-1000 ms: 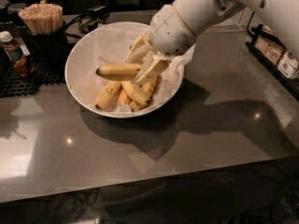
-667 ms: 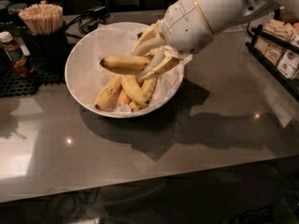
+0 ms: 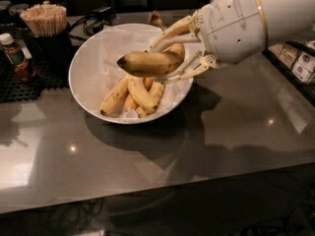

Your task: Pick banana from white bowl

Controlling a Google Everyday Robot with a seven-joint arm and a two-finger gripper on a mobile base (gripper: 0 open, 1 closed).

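The banana [image 3: 147, 63] is large, yellow and brown-speckled, with a dark tip pointing left. It hangs above the white bowl [image 3: 88, 58], clear of the fruit below. My gripper [image 3: 172, 53] comes in from the upper right on a white arm and is shut on the banana's right half, one finger above it and one below. The bowl is wide, shallow and lined with crinkled white paper. Several shorter, slimmer bananas [image 3: 132, 95] still lie in its front part.
A dark cup of wooden stirrers [image 3: 43, 21] and a small brown bottle [image 3: 15, 57] stand at the back left on a black mat. Boxes of small packets [image 3: 298, 63] sit at the right edge. Black cables [image 3: 96, 17] lie behind the bowl.
The gripper has lifted the banana up out of the bowl and a little to the right. The other bananas have stayed in place.
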